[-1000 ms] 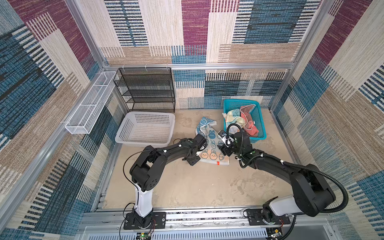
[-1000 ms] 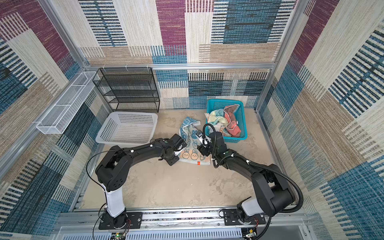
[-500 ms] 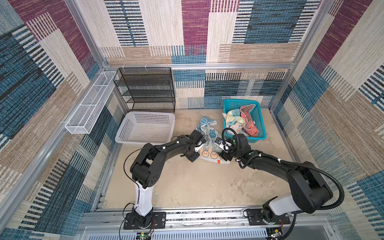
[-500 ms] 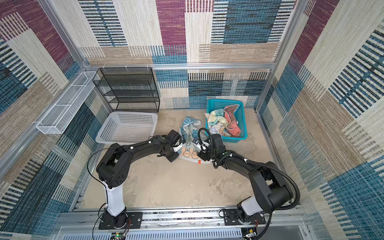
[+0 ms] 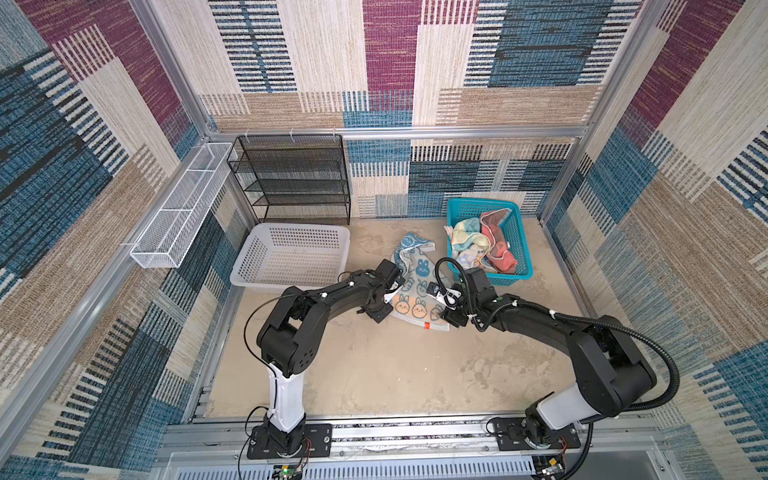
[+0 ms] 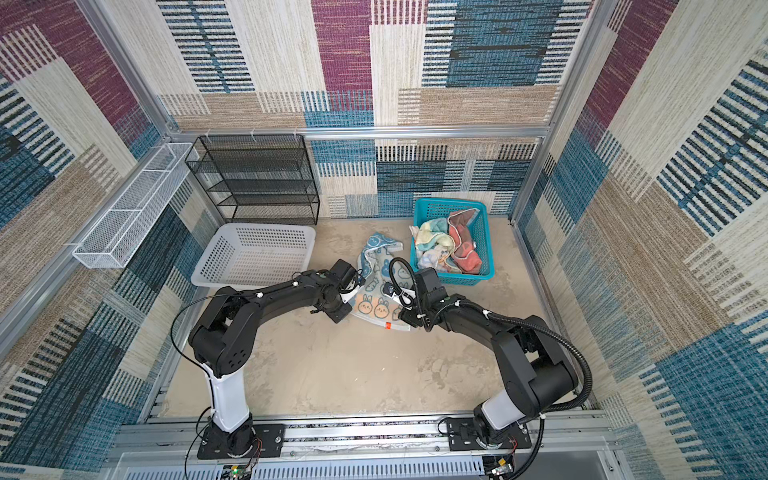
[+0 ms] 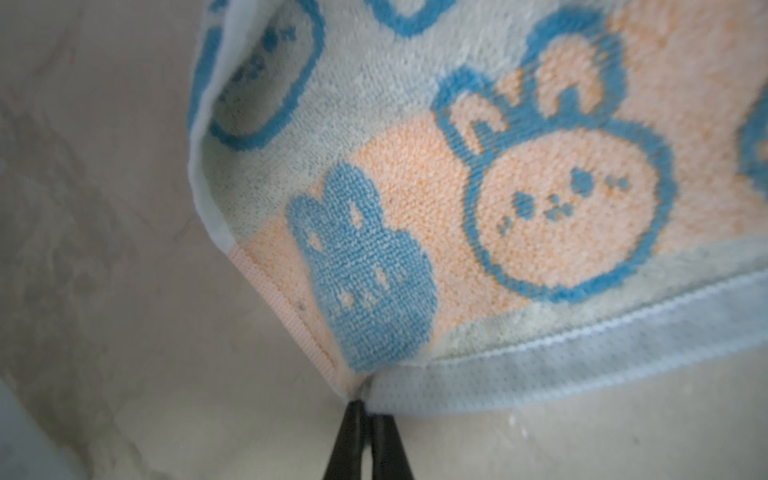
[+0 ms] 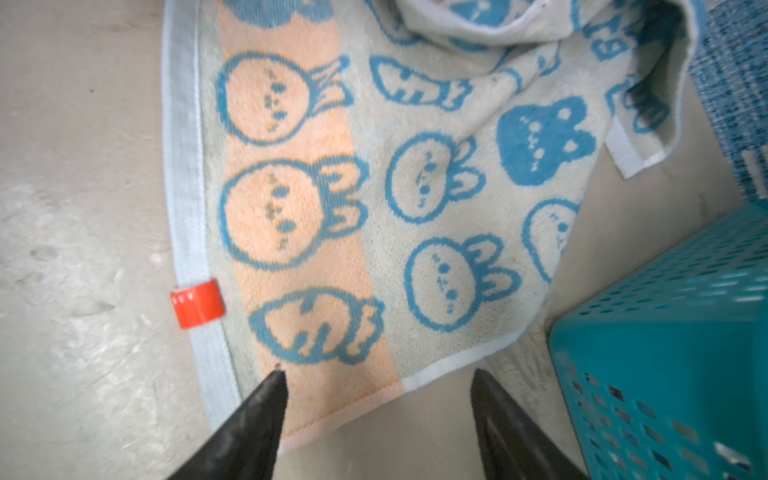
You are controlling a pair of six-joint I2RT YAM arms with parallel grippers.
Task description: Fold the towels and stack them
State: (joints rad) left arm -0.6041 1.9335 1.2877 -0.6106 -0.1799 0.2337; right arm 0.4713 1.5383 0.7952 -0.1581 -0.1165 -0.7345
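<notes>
Bunny towel [image 5: 417, 286] lies rumpled mid-tabletop [image 5: 374, 365]. At its 8 o'clock corner the left gripper [image 7: 365, 409] is pinched tight on the hem. At 4 o'clock the right gripper [image 8: 378, 376] stands wide over the orange-banded corner, holding nothing. Further off, at 2 o'clock, a teal basket [image 5: 513, 279] holds more crumpled towels [image 5: 473, 245]. At 10 o'clock sits a white basket [image 5: 253, 266].

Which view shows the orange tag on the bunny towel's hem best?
The right wrist view: the orange tag is large and clear, folded over the pale blue hem of the bunny towel. In both top views the tag is only a small red speck at the towel's near edge. The left wrist view does not show it.
</notes>
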